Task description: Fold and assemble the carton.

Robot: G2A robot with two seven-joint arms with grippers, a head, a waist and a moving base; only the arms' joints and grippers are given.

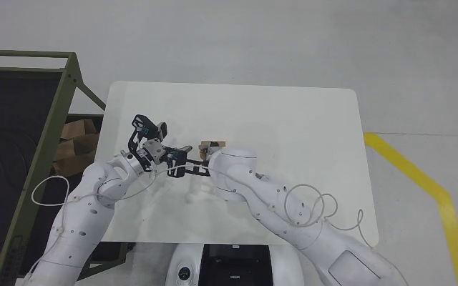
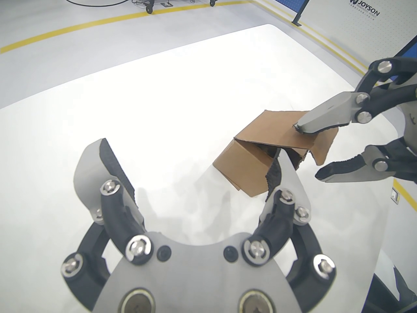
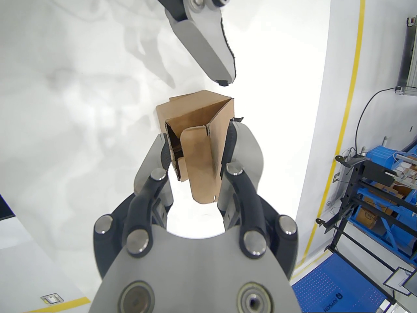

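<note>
A small brown carton is held above the middle-left of the white table, one end open with loose flaps. In the right wrist view the carton sits between my right gripper's fingers, which are shut on its open end; a flap hangs out toward the wrist. The left wrist view shows one right fingertip pressed on the carton's top panel. My left gripper is open and holds nothing; one of its fingertips is at the carton's near corner. From above, both grippers meet at the carton, left gripper and right gripper.
A green metal rack with cardboard boxes stands off the table's left edge. Loose cables loop along the right arm. The table's far and right parts are bare white surface.
</note>
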